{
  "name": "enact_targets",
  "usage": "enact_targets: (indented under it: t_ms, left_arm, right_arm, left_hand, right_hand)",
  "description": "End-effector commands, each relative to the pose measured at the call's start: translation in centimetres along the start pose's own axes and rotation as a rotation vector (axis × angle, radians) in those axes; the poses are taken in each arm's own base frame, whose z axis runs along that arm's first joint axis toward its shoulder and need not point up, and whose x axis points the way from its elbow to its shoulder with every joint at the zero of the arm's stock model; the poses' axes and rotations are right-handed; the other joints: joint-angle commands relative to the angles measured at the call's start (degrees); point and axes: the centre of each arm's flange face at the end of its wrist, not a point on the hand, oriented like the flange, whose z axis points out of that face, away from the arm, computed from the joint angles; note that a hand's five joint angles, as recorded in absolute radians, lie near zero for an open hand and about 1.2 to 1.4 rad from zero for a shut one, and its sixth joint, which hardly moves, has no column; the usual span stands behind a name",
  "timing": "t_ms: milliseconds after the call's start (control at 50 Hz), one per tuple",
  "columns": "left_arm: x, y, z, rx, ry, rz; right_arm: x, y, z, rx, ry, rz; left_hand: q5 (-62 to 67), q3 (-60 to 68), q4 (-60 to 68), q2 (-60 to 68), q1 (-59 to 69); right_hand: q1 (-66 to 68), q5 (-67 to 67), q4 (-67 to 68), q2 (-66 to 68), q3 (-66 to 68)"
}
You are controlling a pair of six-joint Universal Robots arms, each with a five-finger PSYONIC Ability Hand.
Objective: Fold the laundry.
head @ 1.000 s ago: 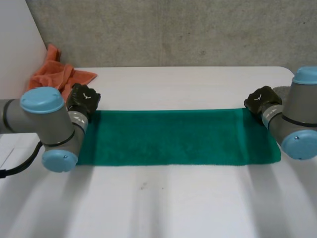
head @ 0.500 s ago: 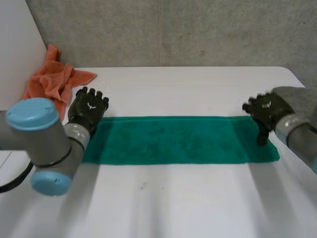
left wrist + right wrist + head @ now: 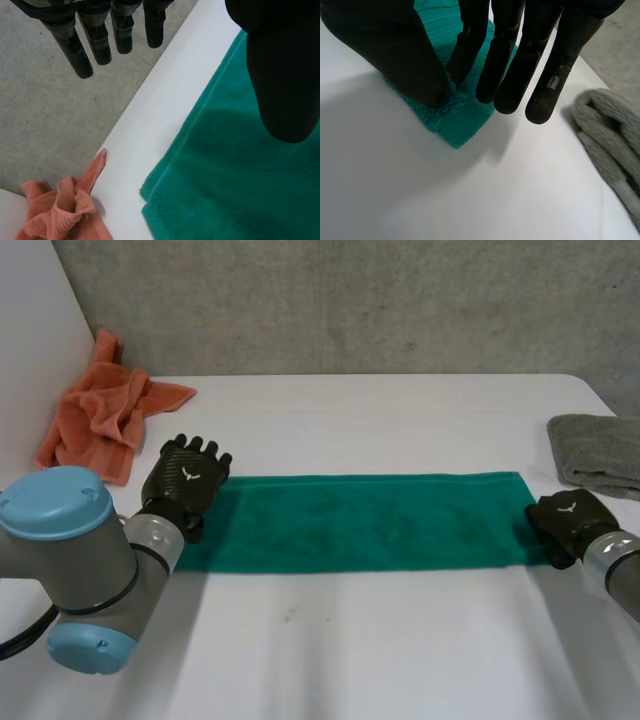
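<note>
Lying along white table [image 3: 380, 640], green terry towel [image 3: 360, 522] folded into long double strip. Over towel's left end, left hand [image 3: 185, 478] slack, fingers straight; right hand [image 3: 565, 520] pinches towel's right corner. Remaining, likely: crosswise folds, then crumpled orange cloth [image 3: 105, 410] and grey cloth [image 3: 598, 452] beyond towel's ends.

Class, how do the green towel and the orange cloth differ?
The green towel lies flat as a long folded strip; the orange cloth is a crumpled heap. The green towel is mid-table, the orange cloth at its far left corner. Both rest on the white table.
</note>
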Motion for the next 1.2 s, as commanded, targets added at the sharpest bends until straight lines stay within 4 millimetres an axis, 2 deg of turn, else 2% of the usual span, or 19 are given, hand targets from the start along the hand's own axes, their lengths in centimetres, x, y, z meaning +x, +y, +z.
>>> enact_targets:
  t_ms: [20, 220, 320, 340, 400, 480, 560, 580, 640, 740, 780, 800, 820, 860, 880, 920, 940, 1020, 1200]
  left_arm:
    - [-0.5, -0.3, -0.1, 0.006, -0.012, 0.000]
    - [-1.1, -0.7, -0.4, 0.014, -0.030, -0.004]
    - [-1.3, -1.0, -0.4, 0.022, -0.038, -0.004]
    - [-1.4, -1.1, -0.5, 0.023, -0.039, -0.004]
    - [-1.9, -1.3, -0.6, 0.029, -0.053, -0.005]
    - [-3.1, -1.6, -0.7, 0.035, -0.087, -0.011]
    - [-4.6, -1.9, -0.8, 0.044, -0.132, -0.030]
    - [-5.4, -1.9, -0.9, 0.042, -0.153, -0.045]
    - [-6.3, -1.8, -1.1, 0.040, -0.179, -0.063]
    - [-8.0, -1.3, -1.5, 0.033, -0.222, -0.126]
    - [-8.0, -1.2, -1.7, 0.030, -0.220, -0.139]
    - [-7.9, -1.1, -1.7, 0.028, -0.218, -0.142]
    - [-7.7, -1.0, -1.8, 0.025, -0.212, -0.148]
    - [-7.6, -1.0, -1.9, 0.025, -0.208, -0.150]
    - [-7.4, -0.9, -1.9, 0.023, -0.203, -0.148]
    - [-7.2, -1.0, -1.9, 0.025, -0.195, -0.149]
    - [-7.0, -1.0, -2.0, 0.026, -0.190, -0.149]
    - [-6.5, -1.2, -2.0, 0.030, -0.174, -0.149]
    - [-4.7, -1.2, -2.7, 0.026, -0.123, -0.147]
  right_arm:
    - [2.8, 0.9, -0.4, -0.037, 0.072, 0.006]
    - [10.4, 3.6, -1.9, -0.186, 0.301, -0.204]
    - [9.0, -3.3, -3.1, 0.010, 0.332, -0.287]
    - [7.5, -5.6, -3.4, 0.088, 0.307, -0.293]
    - [5.1, -8.5, -3.7, 0.192, 0.258, -0.301]
    - [-0.9, -13.6, -4.9, 0.393, 0.132, -0.351]
    - [-9.3, -17.5, -6.4, 0.610, -0.050, -0.427]
    - [-13.0, -18.9, -7.5, 0.696, -0.125, -0.450]
    - [-18.4, -20.3, -9.0, 0.786, -0.235, -0.475]
    - [-22.3, -19.3, -7.9, 0.737, -0.299, -0.478]
    - [-21.7, -19.3, -7.4, 0.698, -0.260, -0.452]
    - [-20.7, -19.3, -7.2, 0.653, -0.208, -0.405]
    - [-20.1, -19.3, -7.1, 0.628, -0.183, -0.372]
    - [-18.5, -19.4, -7.0, 0.591, -0.140, -0.305]
    - [-16.2, -19.2, -6.2, 0.549, -0.090, -0.229]
    - [-13.0, -18.2, -4.9, 0.492, -0.041, -0.154]
    - [-9.6, -16.8, -3.7, 0.438, 0.003, -0.085]
    - [-3.1, -13.2, -2.5, 0.343, 0.071, 0.035]
    - [2.8, -3.2, -1.8, 0.074, 0.053, 0.064]
  left_hand:
    - [-2.7, -1.9, -1.6, -1.5, -0.9]
    - [-2.7, -1.9, -1.6, -1.5, -0.9]
    - [-2.7, -1.9, -1.6, -1.5, -0.9]
    - [-2.7, -1.9, -1.6, -1.5, -0.9]
    - [-2.7, -1.9, -1.6, -1.5, -0.9]
    - [-2.7, -1.9, -1.6, -1.5, -0.9]
    - [-2.7, -1.9, -1.6, -1.5, -0.9]
    - [-2.7, -1.9, -1.6, -1.5, -0.9]
    - [-2.7, -1.9, -1.6, -1.5, -0.9]
    - [-2.7, -1.9, -1.6, -1.5, -0.9]
    - [-2.7, -1.9, -1.6, -1.5, -0.9]
    - [-2.7, -1.9, -1.6, -1.5, -0.9]
    - [-2.7, -1.9, -1.6, -1.5, -0.9]
    - [-2.7, -1.9, -1.6, -1.5, -0.9]
    - [-2.7, -1.9, -1.6, -1.5, -0.9]
    - [-2.7, -1.9, -1.6, -1.5, -0.9]
    - [-2.7, -1.9, -1.6, -1.5, -0.9]
    - [-2.7, -1.9, -1.6, -1.5, -0.9]
    - [-2.7, -1.9, -1.6, -1.5, -0.9]
  right_hand:
    - [24.6, 13.7, 11.9, 12.8, 12.3]
    - [24.6, 13.7, 11.9, 12.8, 12.3]
    - [24.6, 13.7, 11.9, 12.8, 12.3]
    - [24.6, 13.7, 11.9, 12.8, 12.3]
    - [24.6, 13.7, 11.9, 12.8, 12.3]
    - [24.6, 13.7, 11.9, 12.8, 12.3]
    - [24.6, 13.7, 11.9, 12.8, 12.3]
    - [24.6, 13.7, 11.9, 12.8, 12.3]
    - [24.6, 13.7, 11.9, 12.8, 12.3]
    - [24.6, 13.7, 11.9, 12.8, 12.3]
    - [21.8, 10.9, 9.1, 10.0, 9.5]
    - [-15.2, -26.1, -27.8, -26.9, -27.5]
    - [-28.4, -39.3, -41.0, -40.1, -40.7]
    - [-37.1, -48.0, -49.7, -48.8, -49.3]
    - [-41.9, -52.8, -54.6, -53.7, -54.2]
    - [-44.0, -54.9, -56.6, -55.7, -56.3]
    - [-43.6, -54.6, -56.3, -55.4, -55.9]
    - [-41.8, -52.7, -54.5, -53.6, -54.1]
    - [-35.7, -46.7, -48.4, -47.5, -48.0]
